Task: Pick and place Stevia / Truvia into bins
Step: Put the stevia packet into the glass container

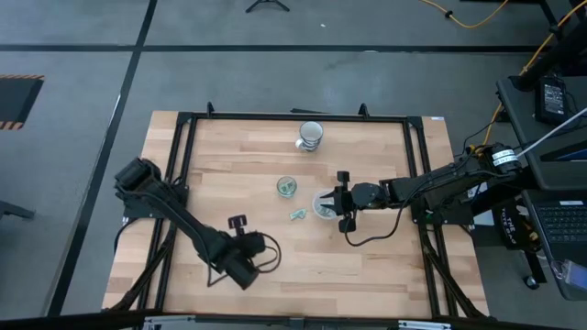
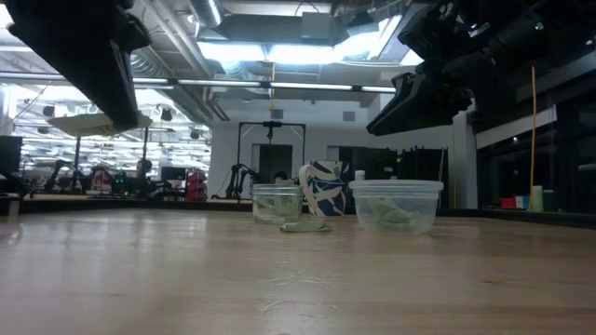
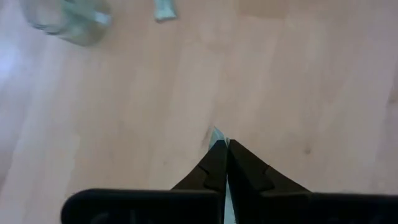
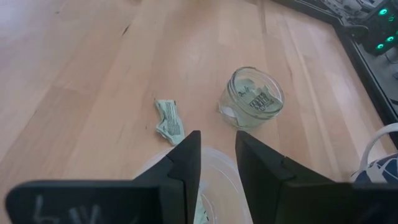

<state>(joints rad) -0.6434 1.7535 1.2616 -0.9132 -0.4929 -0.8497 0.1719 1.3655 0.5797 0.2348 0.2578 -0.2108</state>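
High view: the right gripper (image 1: 340, 201) hovers directly over the wide translucent white plastic cup (image 1: 324, 205), taken below as the landmark. Its fingers stand slightly apart and nothing shows between them – the right wrist view looks down through the gap onto the cup's rim (image 4: 214, 168), with a bit of green paper just visible inside. A crumpled light green and white paper packet (image 1: 297, 215) lies flat on the light wooden tabletop (image 1: 275, 151) just beside the plastic cup, on the side facing the left arm. The narrow clear glass cup stands near the plastic cup and holds at least one printed packet (image 4: 257, 99). A white cup with dark blue banding (image 1: 311, 135) stands farther off, toward the tabletop's far edge. The left gripper (image 1: 238, 223) hangs well apart from the plastic cup; its fingers are pressed together on a small pale green-white packet tip (image 3: 217, 136).
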